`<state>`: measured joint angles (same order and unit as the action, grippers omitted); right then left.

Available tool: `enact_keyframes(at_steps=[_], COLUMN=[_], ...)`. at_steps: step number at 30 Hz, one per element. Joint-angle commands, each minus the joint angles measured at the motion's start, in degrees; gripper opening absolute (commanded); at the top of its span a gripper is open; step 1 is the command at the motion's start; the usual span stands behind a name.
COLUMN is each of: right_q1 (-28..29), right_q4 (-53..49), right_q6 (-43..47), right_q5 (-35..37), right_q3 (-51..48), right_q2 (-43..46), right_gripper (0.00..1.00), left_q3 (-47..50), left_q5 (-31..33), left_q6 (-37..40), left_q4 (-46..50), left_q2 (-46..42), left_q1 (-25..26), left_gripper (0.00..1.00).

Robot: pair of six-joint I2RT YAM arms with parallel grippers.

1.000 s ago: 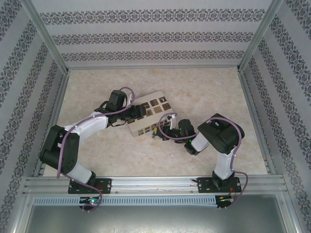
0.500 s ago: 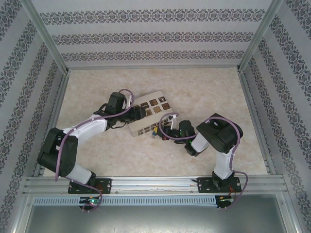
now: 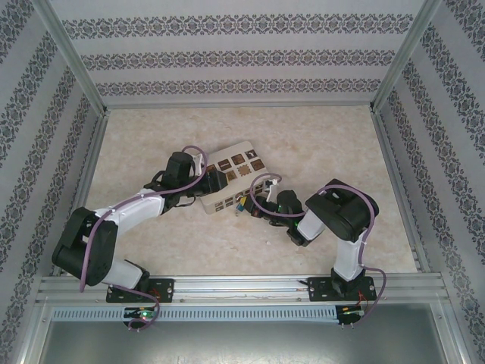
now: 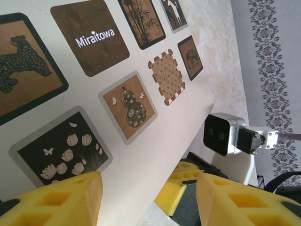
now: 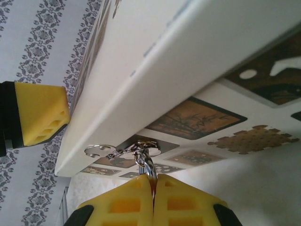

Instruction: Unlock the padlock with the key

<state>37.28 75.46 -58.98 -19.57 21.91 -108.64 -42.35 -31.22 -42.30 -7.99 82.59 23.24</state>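
Observation:
The right gripper [image 5: 153, 178] is shut on a thin silvery padlock shackle that sticks out between its yellow pads. The shackle hangs in a metal hasp on the tiled side of the white box [image 5: 155, 70]. The top view has this gripper [image 3: 246, 205] at the box's near edge. The left gripper [image 4: 148, 197] is open. One finger [image 4: 56, 200] lies over the box's top face [image 4: 155, 155], the other finger [image 4: 244, 197] past its edge. It sits at the box's left end [image 3: 216, 182]. The padlock is partly hidden.
The white box with brown tiles [image 3: 236, 176] lies mid-table, tilted, between the two arms. The right arm's wrist camera [image 4: 223, 134] sits close beyond the box edge. A patterned wall [image 3: 242, 57] and metal frame rails [image 3: 235, 284] surround the marbled tabletop [image 3: 326, 144].
The right gripper has turned a little at the box's near edge with the shackle. The left arm's elbow has dropped and swung left, its gripper staying at the box.

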Motion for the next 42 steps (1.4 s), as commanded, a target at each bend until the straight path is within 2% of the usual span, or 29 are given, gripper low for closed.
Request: enact_keyframes(at_steps=[1, 21, 42], right_q1=[0.3, 0.6, -1.4], right_q4=[3.9, 3.9, 3.8], right_q6=[-3.4, -11.7, -10.5], right_q5=[4.8, 13.4, 14.6], right_q3=[1.6, 1.9, -1.6], right_q2=[1.5, 2.0, 5.0], right_gripper=[0.0, 0.0, 0.0], left_q3=[3.1, 4.3, 3.9], left_q5=[-0.2, 0.1, 0.0], left_q6=[-1.9, -3.1, -4.3], left_q4=[5.3, 3.4, 1.5], left_q2=[1.3, 0.4, -1.0], left_q1=[1.1, 1.1, 1.1], left_gripper=[0.55, 0.55, 0.59])
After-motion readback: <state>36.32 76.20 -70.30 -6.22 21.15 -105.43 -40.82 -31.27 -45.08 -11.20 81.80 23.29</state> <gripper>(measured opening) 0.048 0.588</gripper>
